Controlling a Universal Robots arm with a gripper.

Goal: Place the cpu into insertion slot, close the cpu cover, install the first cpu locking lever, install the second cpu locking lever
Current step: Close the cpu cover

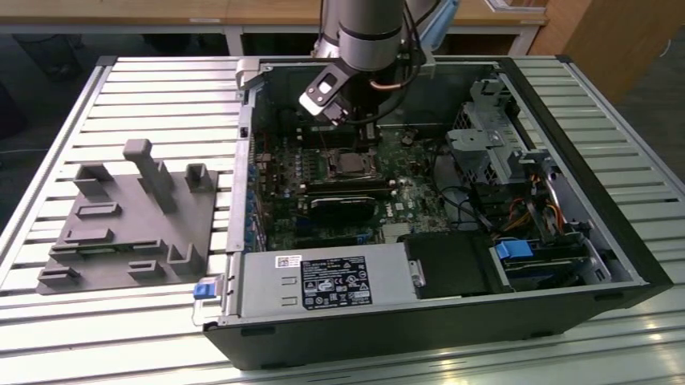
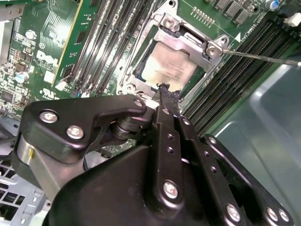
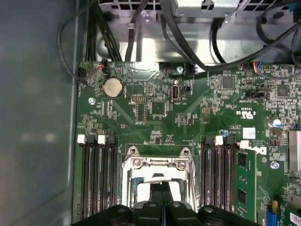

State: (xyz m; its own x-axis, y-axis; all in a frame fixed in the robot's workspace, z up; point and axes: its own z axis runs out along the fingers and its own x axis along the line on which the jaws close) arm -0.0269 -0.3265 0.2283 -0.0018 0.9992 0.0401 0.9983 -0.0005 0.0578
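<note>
Just claw @ cpu cover edge

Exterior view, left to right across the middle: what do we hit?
Grey moulded plastic fixture block → small silver-grey square cpu seated in its socket → silver metal drive cage → black side wall of the computer case at the exterior view's right.

This looks like a robotics lab or assembly workshop. A silver slatted aluminium-profile desk carries an open black metal computer tower case lying on its side, its green circuit board bared. In the exterior view, a grey plastic fixture plate with upright posts sits at 9 o'clock from the case. A grey robot arm hangs over it at 12 o'clock, with pale wooden benches beyond.
</note>
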